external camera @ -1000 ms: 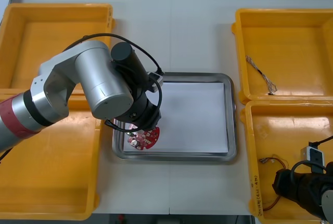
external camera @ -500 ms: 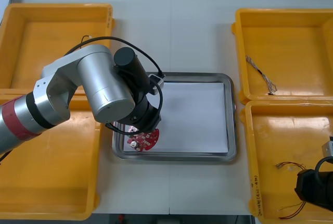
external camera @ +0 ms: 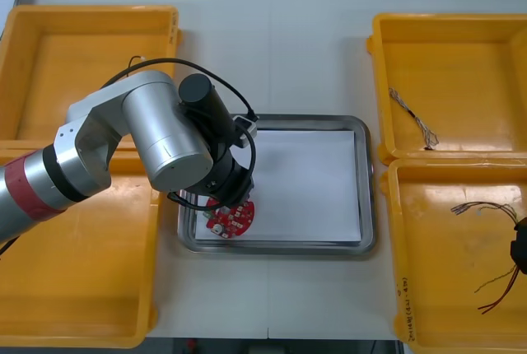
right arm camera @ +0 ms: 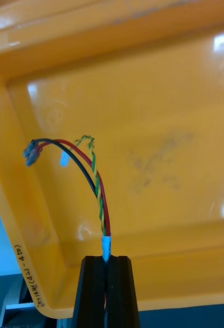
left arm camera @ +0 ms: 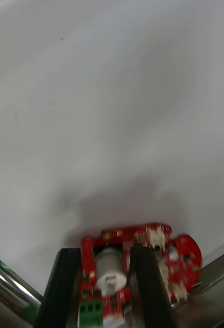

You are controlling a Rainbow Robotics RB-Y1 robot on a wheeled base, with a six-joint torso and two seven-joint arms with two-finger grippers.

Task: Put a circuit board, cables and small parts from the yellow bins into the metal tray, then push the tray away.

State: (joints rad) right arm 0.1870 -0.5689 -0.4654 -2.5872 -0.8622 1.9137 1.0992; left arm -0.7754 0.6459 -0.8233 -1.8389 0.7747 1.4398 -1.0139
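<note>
A round red circuit board (external camera: 232, 218) lies in the near left corner of the metal tray (external camera: 367, 181), on its white inside. My left gripper (external camera: 226, 206) hangs just over it. In the left wrist view the left gripper (left arm camera: 104, 253) is open, its fingers astride the board's (left arm camera: 186, 256) round metal middle. My right gripper (external camera: 521, 252) sits at the right edge over the near right yellow bin (external camera: 432, 288). The right gripper (right arm camera: 107, 262) is shut on a red and yellow cable (right arm camera: 95, 177) with black and green strands, lifted above the bin floor; the cable's (external camera: 484, 207) loose ends spread out.
A thin twisted cable (external camera: 414, 117) lies in the far right yellow bin (external camera: 461, 41). Two yellow bins (external camera: 82, 49) (external camera: 74, 280) stand at the left, partly covered by the left arm. Bare table lies beyond the tray.
The left fingers have parted and the board has settled flat in the tray corner. The right gripper has drawn back to the right edge, lifting the cable off the bin floor.
</note>
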